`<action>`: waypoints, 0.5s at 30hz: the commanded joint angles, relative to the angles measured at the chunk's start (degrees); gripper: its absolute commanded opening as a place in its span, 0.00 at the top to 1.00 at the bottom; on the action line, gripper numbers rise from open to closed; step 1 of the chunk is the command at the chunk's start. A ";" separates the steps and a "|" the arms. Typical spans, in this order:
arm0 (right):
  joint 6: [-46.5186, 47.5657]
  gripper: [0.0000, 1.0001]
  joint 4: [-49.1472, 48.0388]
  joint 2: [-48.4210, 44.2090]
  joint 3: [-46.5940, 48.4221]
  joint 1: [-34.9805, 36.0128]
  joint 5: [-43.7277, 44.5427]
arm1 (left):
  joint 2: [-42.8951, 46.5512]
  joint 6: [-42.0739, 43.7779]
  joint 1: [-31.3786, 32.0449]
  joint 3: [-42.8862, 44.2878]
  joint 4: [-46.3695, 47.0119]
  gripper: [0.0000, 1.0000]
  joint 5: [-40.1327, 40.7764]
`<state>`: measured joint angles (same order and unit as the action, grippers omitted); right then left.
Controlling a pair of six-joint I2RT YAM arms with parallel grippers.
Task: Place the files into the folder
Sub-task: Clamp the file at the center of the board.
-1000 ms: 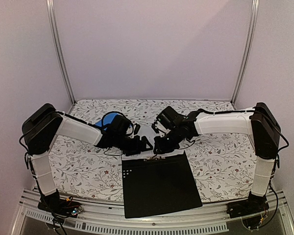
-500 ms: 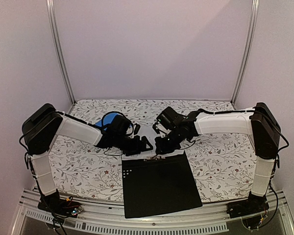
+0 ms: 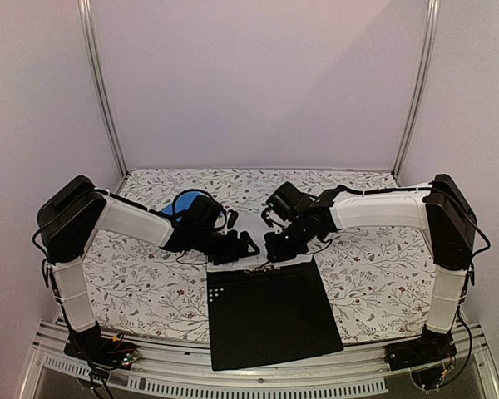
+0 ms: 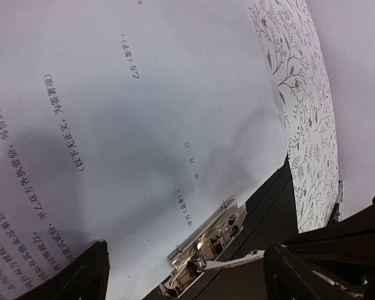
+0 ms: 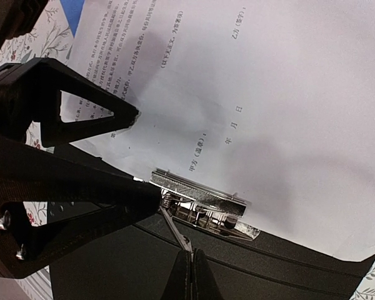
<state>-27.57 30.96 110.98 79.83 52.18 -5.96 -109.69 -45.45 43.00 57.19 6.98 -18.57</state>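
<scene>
The clip lever (image 5: 173,226) of the folder (image 5: 281,272) is pinched in the fully closed right end effector (image 5: 187,262), seemingly to raise the metal clip (image 5: 203,201) over the files (image 5: 250,81) lying just beyond its fingertips, while the left end effector (image 3: 239,247) is held wide open and empty alongside.

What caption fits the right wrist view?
Right gripper, jaws shut on the clip lever of the open folder, with the printed files lying just beyond it.
</scene>
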 commanded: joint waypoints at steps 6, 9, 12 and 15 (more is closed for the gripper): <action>-0.05 1.00 -0.18 1.25 -4.40 -1.65 -0.36 | -0.90 1.11 0.36 -2.11 -5.79 0.14 1.78; 0.29 1.00 -0.70 1.62 -5.05 -2.82 -1.15 | -0.96 1.24 0.41 -2.10 -5.90 0.14 1.70; 0.65 1.00 -1.24 2.28 -5.54 -3.98 -1.53 | -0.96 1.32 0.41 -2.15 -5.93 0.14 1.64; 1.02 1.00 -1.84 3.70 -5.73 -4.52 -2.09 | -0.87 1.46 0.41 -2.08 -6.13 0.14 1.60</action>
<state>-27.57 27.83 110.98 76.31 48.82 -8.67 -109.65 -44.73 43.05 57.17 6.87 -18.59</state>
